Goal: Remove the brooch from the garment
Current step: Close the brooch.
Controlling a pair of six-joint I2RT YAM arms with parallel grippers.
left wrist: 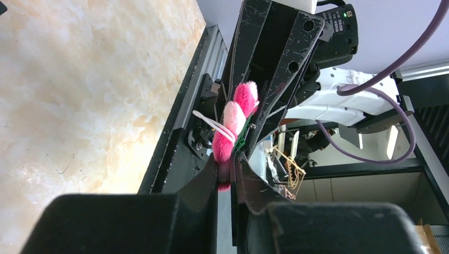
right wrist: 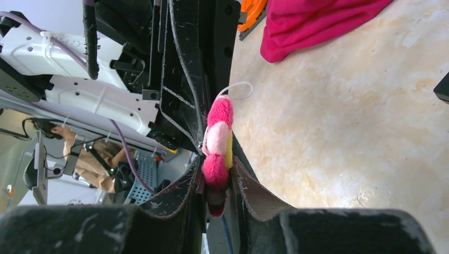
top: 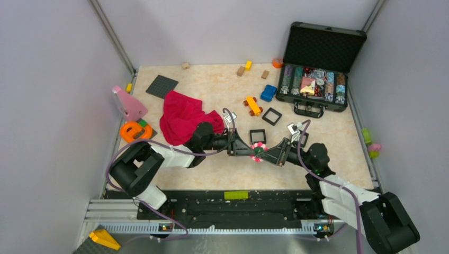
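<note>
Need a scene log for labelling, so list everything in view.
brooch: 1, pink-white, front centre, off the garment
garment: 1, magenta, left, crumpled
case: 1, black, open, far right
frames: at least 2, black, centre
orange car: 1, mid-table
blue car: 1, beside it
blocks: 3, tan, far edge
brick: 1, yellow, far edge
baseplate: 1, grey, far left
ring toy: 1, orange, left edge
table: 1, beige
left fingers: black, shut on brooch
right fingers: black, shut on brooch

Pink-and-white brooch (right wrist: 218,138) edge-on in the grip of the right end effector (right wrist: 217,177) — magenta garment (right wrist: 317,24) well apart.
</note>
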